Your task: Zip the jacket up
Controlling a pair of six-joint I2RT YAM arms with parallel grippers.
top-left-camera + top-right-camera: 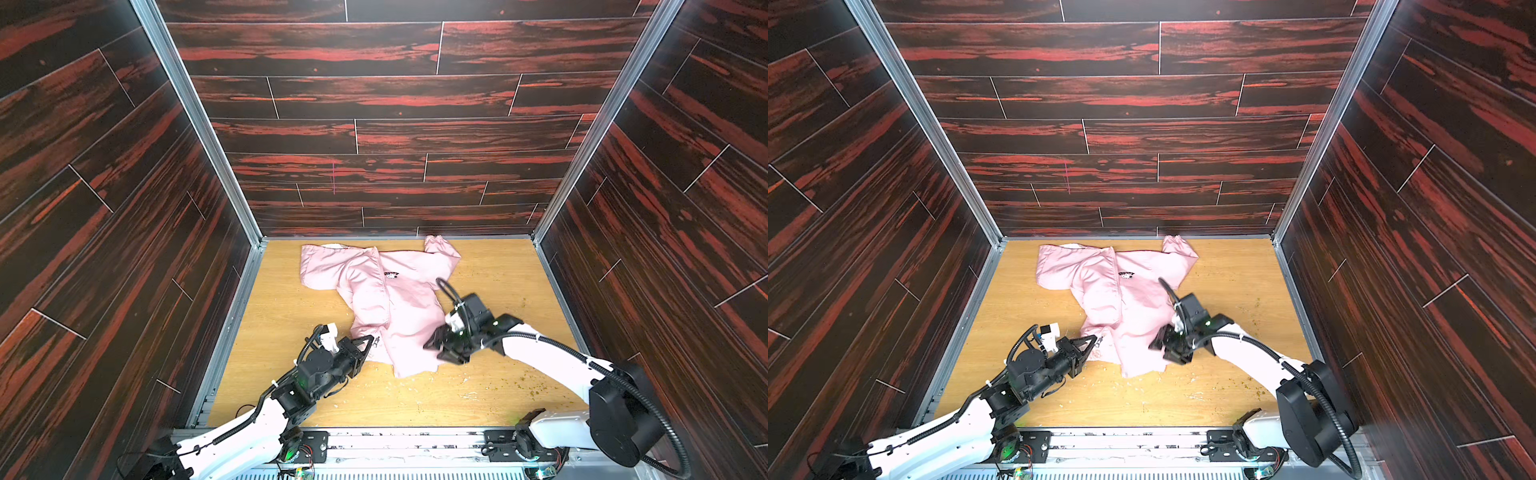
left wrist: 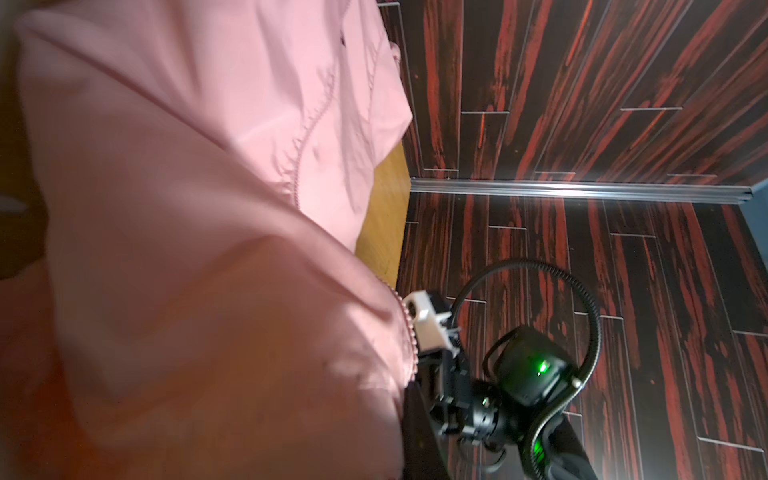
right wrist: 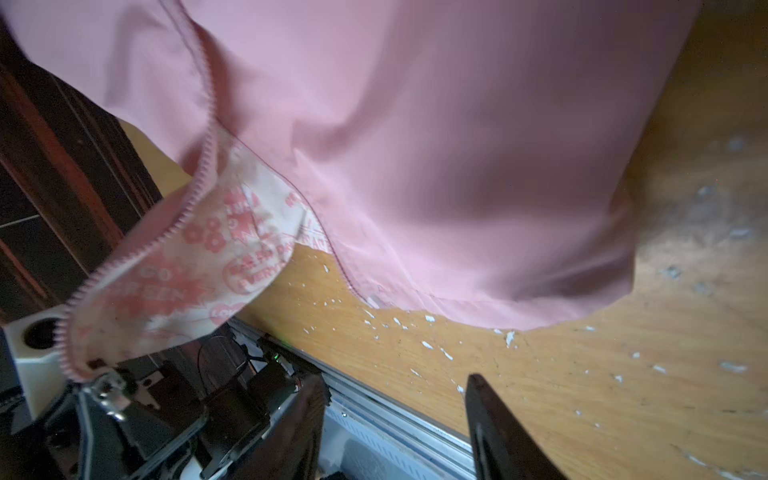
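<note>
Across the table the jacket lies spread flat, pink side up. Its collar end touches the far edge and its hem points to the near edge, stopping well into the near half. A dark emblem sits on the chest, and one sleeve is bent up against the far edge.

The left gripper is at the hem's left corner in both top views, raised well above the table. Its jaws are pressed together on the bottom end of one front edge. In the right wrist view that edge is pulled away from the body as a flap. It is turned over so that the pale printed lining faces up, and zipper teeth run along its rim. A metal pull sits at the pinched tip. The other front edge lies apart from the flap, so the front stands open at the hem.

The right gripper hovers at the hem's right side, over the fabric's edge. Its jaws are spread and hold nothing. One dark finger shows over bare wood, clear of the cloth.

White flecks dot the table near the hem.
</note>
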